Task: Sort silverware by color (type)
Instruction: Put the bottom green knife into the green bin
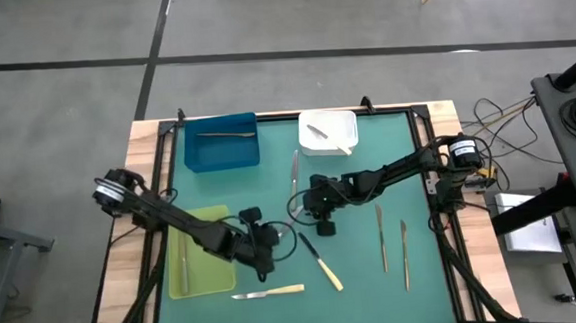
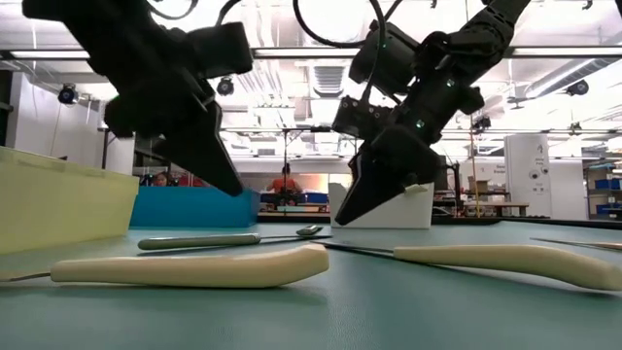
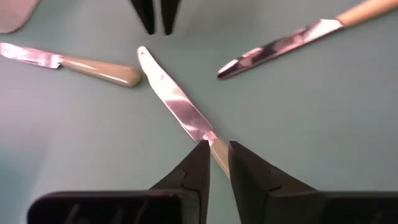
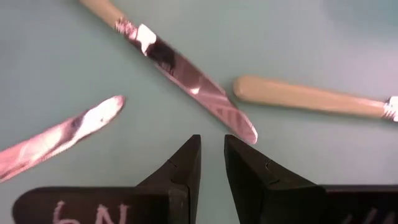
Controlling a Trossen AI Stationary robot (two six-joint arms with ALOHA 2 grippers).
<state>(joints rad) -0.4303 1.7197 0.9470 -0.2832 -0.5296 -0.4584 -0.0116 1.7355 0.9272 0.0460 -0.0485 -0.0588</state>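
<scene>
Overhead, a green mat [image 1: 356,288] w/ both arms meeting near its centre. Left gripper [image 1: 265,255] sits low-centre, just right of the yellow-green tray [image 1: 207,277]; its wrist cam shows the fingers [image 3: 198,167] slightly apart, straddling a yellow-handled knife [image 3: 177,106] where blade meets handle, w/o a clear clamp, so can't tell if it's gripped. Right gripper [image 1: 324,219] hovers just above-right of it, tips a narrow gap apart, nothing between them; a knife blade [image 4: 189,78] lies just ahead of the tips. Silverware is spread out: one yellow-handled knife [image 1: 321,264] runs diagonally between the two grippers, another [image 1: 269,293] lies flat near the front edge, below the left gripper. Two all-metal pieces [image 1: 381,238] and [image 1: 405,253] lie side by side, upright in frame, on the mat's right side. A slim metal piece [image 1: 294,171] lies centre-back. One utensil [image 1: 228,134] is in the blue tray [image 1: 221,154] at back left, one [image 1: 316,132] in the white tray [image 1: 342,128] at back centre, & a thin piece [image 1: 185,260] along the yellow-green tray's left side. Table-level cam: both grippers point down at the mat, knives lying in front.
</scene>
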